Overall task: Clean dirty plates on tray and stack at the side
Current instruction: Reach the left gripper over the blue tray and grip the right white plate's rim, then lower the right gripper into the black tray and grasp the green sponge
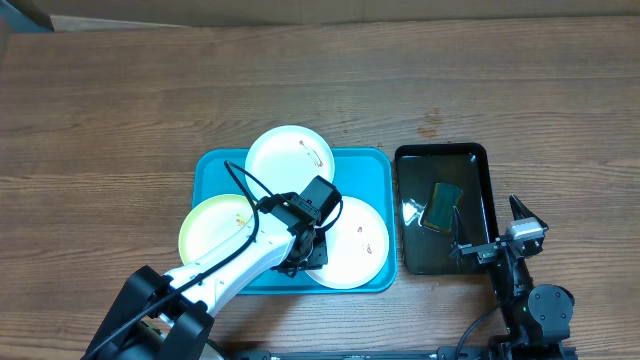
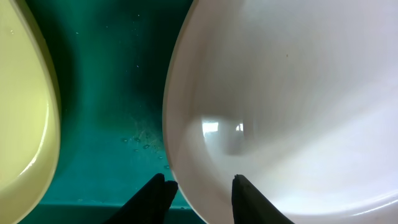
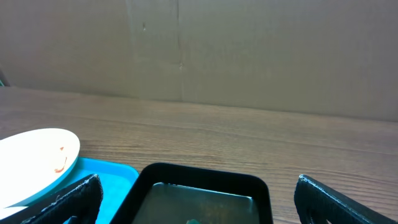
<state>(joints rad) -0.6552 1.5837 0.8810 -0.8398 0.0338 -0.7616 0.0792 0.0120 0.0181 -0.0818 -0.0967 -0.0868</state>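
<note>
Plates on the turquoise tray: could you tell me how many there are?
3. The far white plate at the tray's back edge, the pale yellow plate on its left, the near white plate at its right. None seems hidden.

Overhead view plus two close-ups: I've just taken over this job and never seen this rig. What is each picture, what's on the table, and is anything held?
Two robot arms with two-finger grippers share a wooden table. The overhead view looks straight down; the close-ups come from a camera on each wrist. The turquoise tray holds three smeared plates: back white plate, pale yellow plate, front white plate. The left gripper straddles the front white plate's rim with its fingers, not visibly clamped. The right gripper is wide open and empty at the black tray's near end; that tray holds a dark green pad.
</note>
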